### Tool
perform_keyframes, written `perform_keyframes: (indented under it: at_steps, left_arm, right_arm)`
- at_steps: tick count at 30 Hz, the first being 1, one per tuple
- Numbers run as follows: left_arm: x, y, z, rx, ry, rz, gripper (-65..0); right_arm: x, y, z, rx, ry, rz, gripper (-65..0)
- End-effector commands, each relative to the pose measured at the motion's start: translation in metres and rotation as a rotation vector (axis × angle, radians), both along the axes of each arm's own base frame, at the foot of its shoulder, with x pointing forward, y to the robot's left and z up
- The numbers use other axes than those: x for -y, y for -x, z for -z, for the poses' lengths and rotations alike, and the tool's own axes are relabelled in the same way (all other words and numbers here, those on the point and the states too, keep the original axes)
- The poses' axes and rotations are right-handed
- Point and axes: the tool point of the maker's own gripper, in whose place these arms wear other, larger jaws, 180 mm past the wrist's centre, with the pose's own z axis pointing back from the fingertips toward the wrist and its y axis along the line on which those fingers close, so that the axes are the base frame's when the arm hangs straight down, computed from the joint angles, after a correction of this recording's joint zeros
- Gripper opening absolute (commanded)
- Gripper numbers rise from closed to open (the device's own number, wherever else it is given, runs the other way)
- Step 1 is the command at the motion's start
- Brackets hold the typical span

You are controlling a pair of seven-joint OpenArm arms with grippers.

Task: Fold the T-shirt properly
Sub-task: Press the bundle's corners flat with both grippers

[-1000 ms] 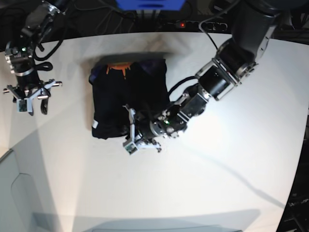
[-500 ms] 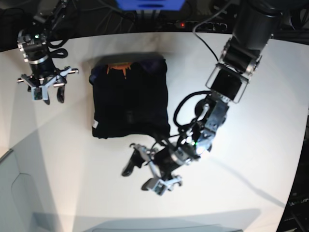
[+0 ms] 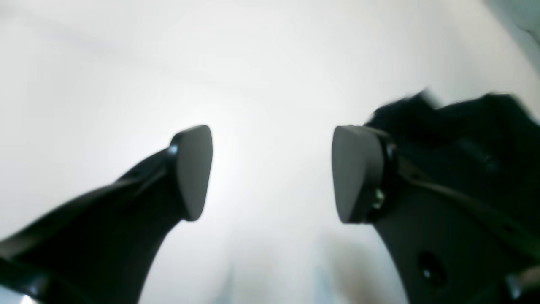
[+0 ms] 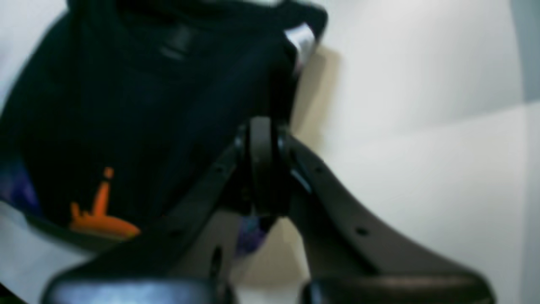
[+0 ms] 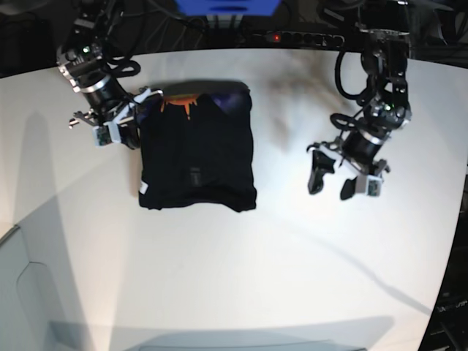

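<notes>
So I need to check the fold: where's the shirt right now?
In the base view, the folded black shirt lies left of centre on the white table, beside the right gripper.

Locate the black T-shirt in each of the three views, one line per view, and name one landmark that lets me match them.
Base: the T-shirt lies folded left of centre on the white table.
Right wrist: it fills the upper left, behind the shut right gripper.
Left wrist: probably the blurred dark shape at the right edge, beyond the open left gripper.
Shared landmark: the orange print, also in the right wrist view.
</notes>
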Motion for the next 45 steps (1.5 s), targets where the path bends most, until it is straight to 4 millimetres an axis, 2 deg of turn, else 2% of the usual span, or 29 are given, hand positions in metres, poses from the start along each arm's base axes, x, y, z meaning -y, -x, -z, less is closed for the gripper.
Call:
perform_keyframes:
  at_steps: [1,5,11,14,19,21,23,26,28,33,37,40,42,45]
  left_arm:
    - [-0.006,-0.002,-0.014,0.048,0.004,-0.01,-22.4]
    - [-0.04,0.014,-0.004,0.013,-0.019,-0.099,-22.4]
    - [-0.062,0.032,0.006,-0.025,-0.039,-0.154,-22.4]
    - [-0.064,0.037,0.009,-0.038,-0.042,-0.157,-22.4]
    - [-0.056,0.046,0.003,-0.03,-0.049,-0.136,-22.4]
    - [-0.052,0.046,-0.003,-0.016,-0.051,-0.124,-22.4]
    - [-0.046,0.044,-0.012,0.009,-0.05,-0.11,-22.4]
    - [-0.027,0.039,-0.031,0.071,0.028,-0.108,-22.4]
    - [-0.003,0.029,-0.051,0.128,0.101,-0.068,-22.4]
    - [0.063,0.008,-0.069,0.183,0.214,0.069,-22.4]
    - [0.107,-0.007,-0.038,0.116,0.192,0.132,-22.5]
    - [0.137,-0.017,-0.005,0.041,0.157,0.197,-23.3]
    - [0.15,-0.024,0.006,0.01,0.158,0.228,-27.1]
    - [0.163,-0.041,0.012,-0.009,0.174,0.232,-34.6]
  right_arm:
    - [-0.005,0.0,-0.008,0.03,-0.02,-0.013,-65.0]
    - [-0.019,0.002,-0.002,0.013,-0.045,-0.043,-65.0]
    - [-0.027,0.009,0.028,-0.068,-0.087,-0.053,-65.0]
    - [-0.027,0.007,0.037,-0.066,-0.115,-0.045,-65.0]
    - [-0.031,0.01,0.052,-0.077,-0.159,-0.036,-65.0]
    - [-0.03,0.008,0.049,-0.064,-0.161,-0.031,-65.0]
    - [-0.027,0.003,0.037,-0.027,-0.147,-0.03,-65.0]
    - [-0.024,-0.006,0.007,0.059,-0.119,-0.036,-65.0]
    - [-0.025,-0.01,-0.007,0.096,-0.103,-0.04,-65.0]
    - [-0.027,-0.011,-0.014,0.113,-0.101,-0.048,-65.0]
    - [-0.028,-0.004,-0.009,0.09,-0.1,-0.049,-65.0]
    - [-0.039,0.003,-0.004,0.069,-0.111,-0.078,-65.0]
    - [-0.043,0.008,-0.002,0.058,-0.118,-0.088,-65.0]
    - [-0.045,0.011,0.0,0.048,-0.122,-0.092,-65.0]
